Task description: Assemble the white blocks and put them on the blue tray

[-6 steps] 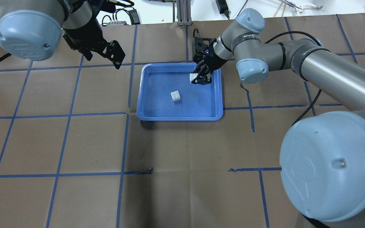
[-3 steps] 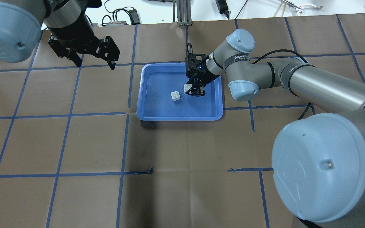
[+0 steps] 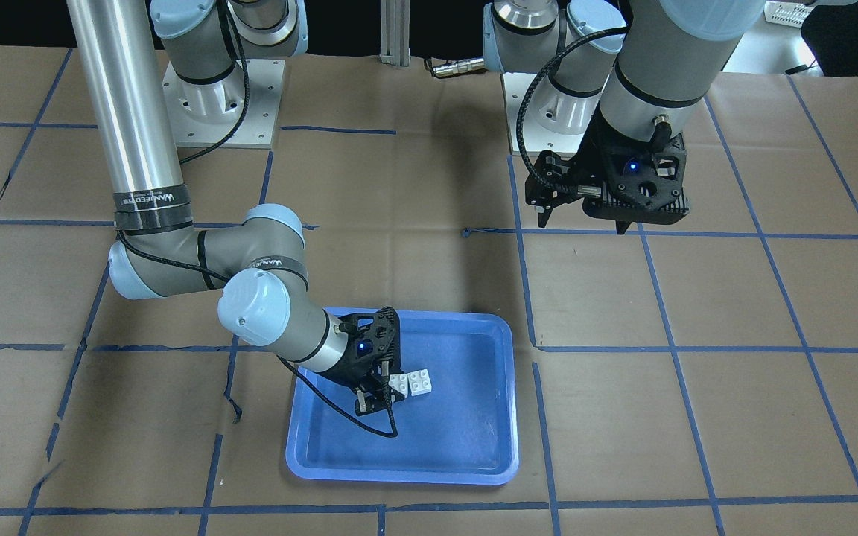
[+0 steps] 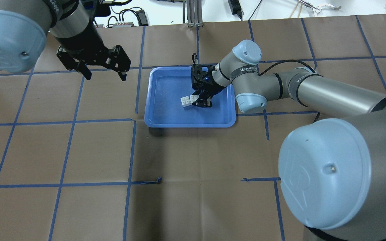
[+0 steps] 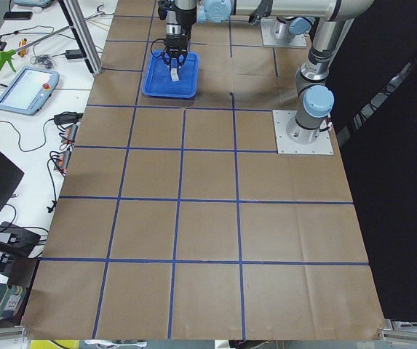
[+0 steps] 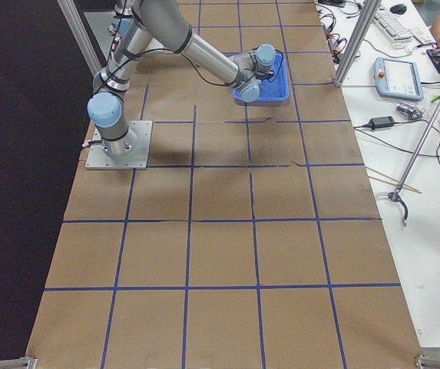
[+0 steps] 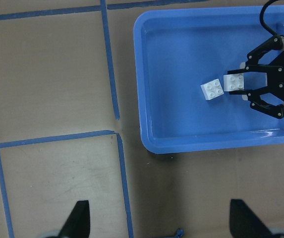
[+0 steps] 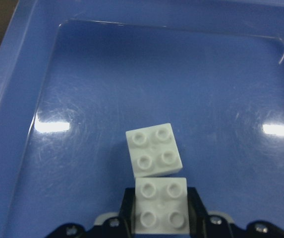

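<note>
The right claw [image 4: 198, 100] is clamped on one white block [image 8: 161, 211], just beside the second white block [image 8: 154, 149] lying in the blue tray [image 4: 189, 124]. They are seemingly not yet joined, so pressing them together is left. The left claw [image 4: 105, 76] hangs spread apart over the surface [image 4: 193, 167]

Right wrist view: the lower edge cuts off the right gripper [image 8: 160, 225]; its fingers cover the sides of the held white block [image 8: 161, 212]. Left wrist view: the left gripper [image 7: 160, 220] shows fingertips [image 7: 80, 218] only. Exterior right view: the right arm [image 6: 204, 54] hides part of the blue tray [image 6: 279, 94].
</note>
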Controlling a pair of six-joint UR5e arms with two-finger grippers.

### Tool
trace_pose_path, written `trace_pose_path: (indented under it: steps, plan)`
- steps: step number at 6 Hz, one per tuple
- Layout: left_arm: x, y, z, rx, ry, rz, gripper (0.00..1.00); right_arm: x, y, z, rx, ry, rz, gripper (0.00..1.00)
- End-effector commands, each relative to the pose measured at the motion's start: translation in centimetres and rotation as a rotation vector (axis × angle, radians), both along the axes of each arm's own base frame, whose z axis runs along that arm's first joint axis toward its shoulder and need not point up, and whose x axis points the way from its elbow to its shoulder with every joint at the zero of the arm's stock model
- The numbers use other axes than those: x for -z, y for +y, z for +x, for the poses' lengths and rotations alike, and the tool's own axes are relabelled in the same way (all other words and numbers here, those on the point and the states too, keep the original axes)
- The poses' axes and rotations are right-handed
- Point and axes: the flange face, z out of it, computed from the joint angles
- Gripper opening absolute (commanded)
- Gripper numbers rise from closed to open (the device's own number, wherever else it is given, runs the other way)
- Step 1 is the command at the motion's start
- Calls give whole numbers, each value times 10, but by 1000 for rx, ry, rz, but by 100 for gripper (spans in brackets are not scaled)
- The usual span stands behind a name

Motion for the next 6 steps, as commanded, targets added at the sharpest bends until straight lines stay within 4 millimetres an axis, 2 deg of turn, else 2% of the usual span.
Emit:
trace_pose_path:
  steps: [1,2,3,4,5,6]
  plan:
    - [-13,-2,31,-80,6,13,99,3,2,3,7,-1,13,20]
    - [-24,-1,44,-120,32,14,99,2,2,3,15,-2,13,20]
    - [-26,-12,45,-162,30,6,99,2,1,3,34,-4,22,20]
    - [-32,-14,46,-178,22,0,99,2,1,3,37,-4,24,20]
    - [-26,-16,46,-160,15,10,99,2,1,4,37,-8,26,20]
    - [-37,-13,52,-137,-44,-11,99,2,1,4,41,-11,30,23]
